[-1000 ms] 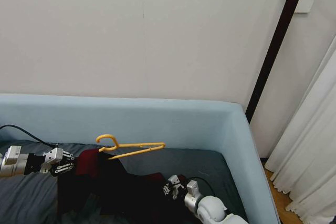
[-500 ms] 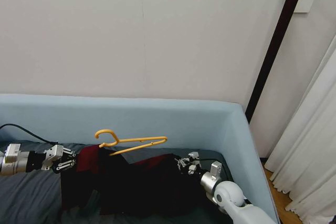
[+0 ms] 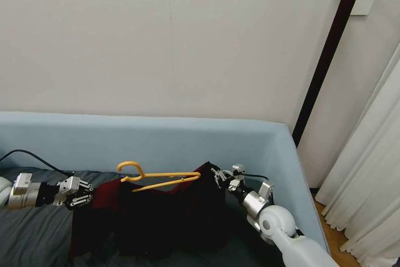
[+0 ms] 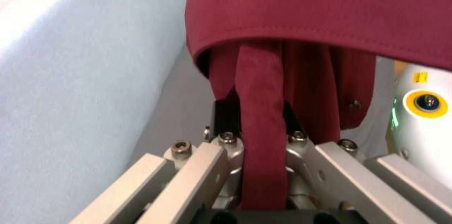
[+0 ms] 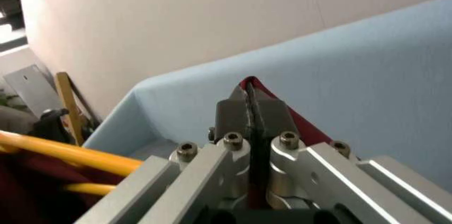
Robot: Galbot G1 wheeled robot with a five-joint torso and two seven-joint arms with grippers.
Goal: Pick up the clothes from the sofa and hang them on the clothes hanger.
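Observation:
A dark red garment (image 3: 159, 214) hangs spread between my two grippers above the sofa seat. My left gripper (image 3: 86, 192) is shut on its left edge; in the left wrist view a red strip of the garment (image 4: 263, 144) runs between the fingers. My right gripper (image 3: 217, 175) is shut on the raised right corner, and the right wrist view shows red cloth (image 5: 251, 87) pinched at the tips. A yellow hanger (image 3: 161, 177) sits in the garment's top, hook to the left; its yellow bars (image 5: 63, 152) cross the right wrist view.
The light blue sofa (image 3: 187, 142) has a tall back and a right armrest (image 3: 294, 179), with a grey seat cushion (image 3: 31, 232) below. A dark pole (image 3: 325, 54) of a stand rises at the right, beside white curtains (image 3: 372, 173).
My right gripper has risen and moved toward the sofa back, lifting the garment's right corner. The cloth is now stretched wider and the hanger sits more level. My left gripper shifted slightly.

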